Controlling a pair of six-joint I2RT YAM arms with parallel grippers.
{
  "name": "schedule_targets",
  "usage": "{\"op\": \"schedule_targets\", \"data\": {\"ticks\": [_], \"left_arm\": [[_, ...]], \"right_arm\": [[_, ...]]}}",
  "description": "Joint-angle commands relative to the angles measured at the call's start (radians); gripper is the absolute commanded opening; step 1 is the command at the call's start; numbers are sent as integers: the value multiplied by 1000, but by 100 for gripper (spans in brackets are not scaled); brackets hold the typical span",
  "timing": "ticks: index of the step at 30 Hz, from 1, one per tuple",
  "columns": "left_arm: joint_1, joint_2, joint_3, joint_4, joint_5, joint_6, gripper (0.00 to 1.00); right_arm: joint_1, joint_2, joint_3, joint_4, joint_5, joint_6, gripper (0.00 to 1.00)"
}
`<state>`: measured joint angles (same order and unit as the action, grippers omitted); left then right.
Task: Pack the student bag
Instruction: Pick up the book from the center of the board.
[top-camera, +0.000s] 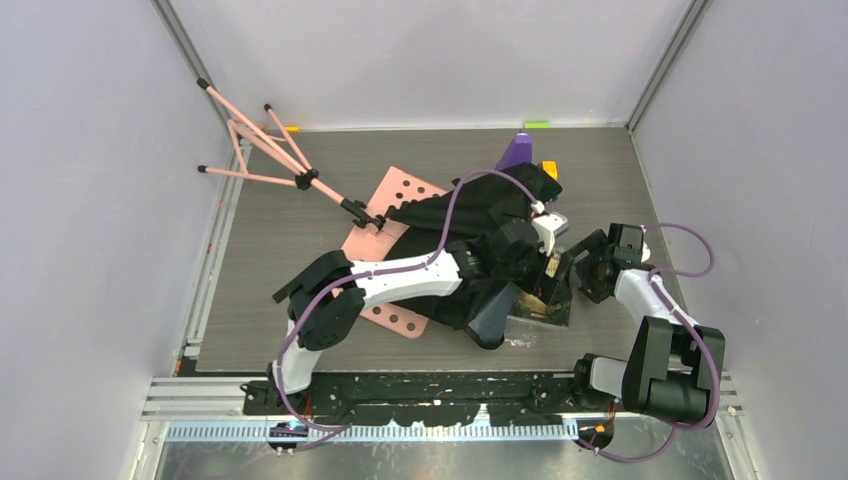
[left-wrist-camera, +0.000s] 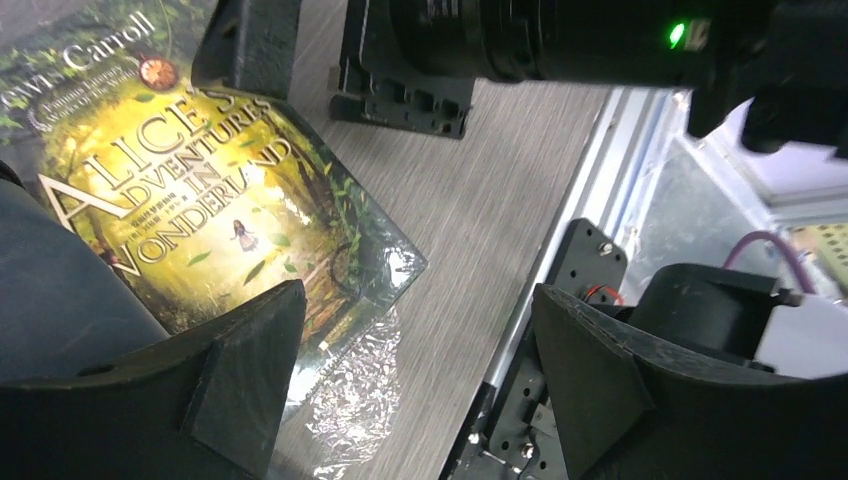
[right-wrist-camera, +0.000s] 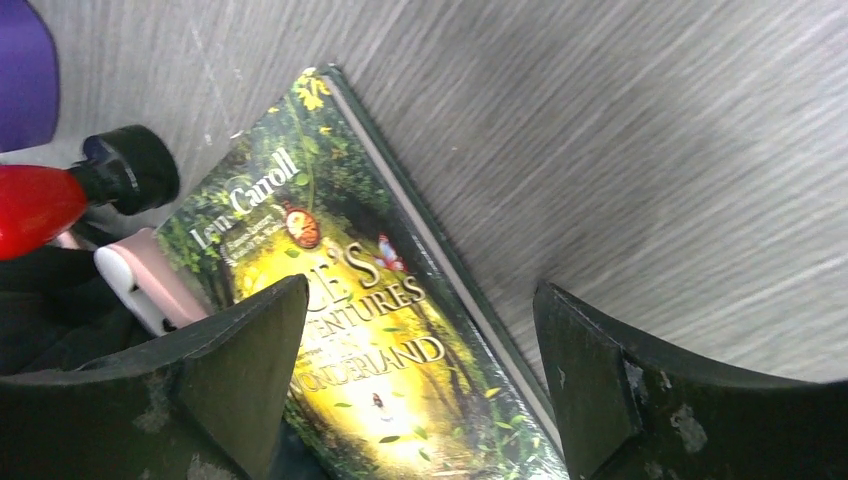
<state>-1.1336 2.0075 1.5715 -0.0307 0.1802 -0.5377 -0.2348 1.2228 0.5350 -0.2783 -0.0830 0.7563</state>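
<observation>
- Collision risk comes first: the left gripper (left-wrist-camera: 415, 345) and the right gripper (right-wrist-camera: 418, 312) both hang over the same Alice's Adventures in Wonderland book (left-wrist-camera: 190, 210), jaws spread wide and holding nothing, so two descents at once could knock the fingers together
- Slipping is likely too: the book lies flat on the counter (top-camera: 270, 270) in glossy, crinkled wrap, and a finger could skate over the cover instead of getting under an edge
- Dragging is the third worry: the left arm reaches across the student bag (top-camera: 480, 205), which sits mid-counter partly on a pink perforated board (top-camera: 400, 188), and a low sweep could pull the soft fabric along
- Open room lies right of and beyond the book, where bare counter shows; on its left the bag crowds it
- Nearer the arms, the counter's front edge and metal rail leave little margin for pushing the book that way
</observation>
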Motion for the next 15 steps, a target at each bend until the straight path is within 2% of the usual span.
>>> {"op": "schedule_targets", "data": {"ticks": [1,5,9,15], "left_arm": [[-17,30,21,-120,-121,55,86],[-19,87,23,-173,-138,79,86],[-10,182,102,-322,-196,121,87],[75,169,22,-307,-263,84,88]], "right_arm": [[-2,-18,17,-129,118,-59,90],[-4,-42,35,-161,144,-64,92],[-6,-45,47,-176,149,-60,92],[-8,-45,48,-192,157,-59,92]]}}
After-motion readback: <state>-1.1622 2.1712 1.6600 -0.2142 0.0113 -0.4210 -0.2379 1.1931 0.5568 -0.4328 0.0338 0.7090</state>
